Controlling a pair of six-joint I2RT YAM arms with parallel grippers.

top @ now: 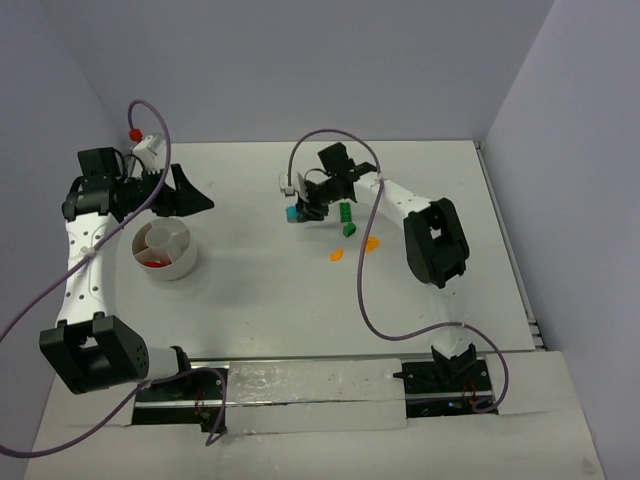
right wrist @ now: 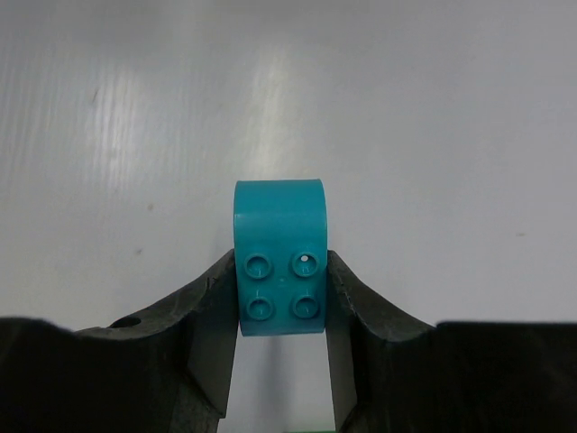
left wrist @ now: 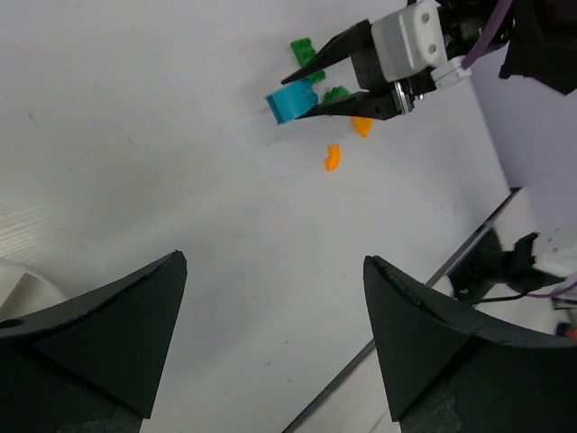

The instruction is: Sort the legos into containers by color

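Cyan brick sits clamped in the right claw; next likely a handover to the left claw. Left claw gapes wide, empty.

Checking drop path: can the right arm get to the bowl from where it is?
Probably, though it's a stretch. The table between the right fingers, shut on the cyan brick, and the bowl is bare, but the left fingers hang open just beyond the bowl and could crowd it.
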